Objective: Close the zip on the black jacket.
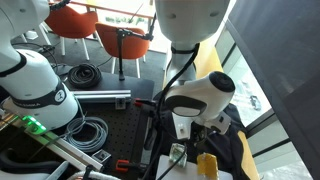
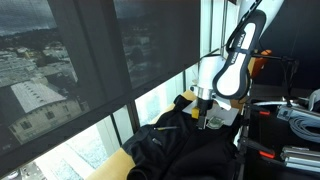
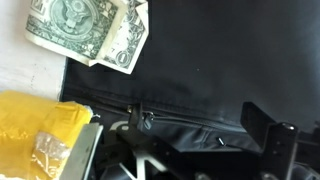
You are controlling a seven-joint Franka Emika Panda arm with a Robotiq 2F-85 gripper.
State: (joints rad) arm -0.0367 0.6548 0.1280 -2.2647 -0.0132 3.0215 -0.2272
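The black jacket point(image 2: 180, 145) lies rumpled on the table by the window and fills most of the wrist view point(image 3: 200, 60). The zip point(image 3: 190, 124) runs as a thin dark line across it, with a small metal pull point(image 3: 146, 120) near its left end. My gripper point(image 3: 178, 150) is open and just above the fabric, one finger on each side of this stretch of zip, holding nothing. In both exterior views the gripper point(image 2: 205, 116) point(image 1: 191, 130) points down onto the jacket's edge point(image 1: 237, 150).
Dollar bills point(image 3: 95, 30) lie on the white surface beside the jacket. A yellow packet point(image 3: 40, 135) point(image 1: 207, 165) sits next to the gripper. Coiled black cables point(image 1: 88, 131) and a second white arm point(image 1: 35, 90) are nearby. The window glass point(image 2: 100, 80) borders the table.
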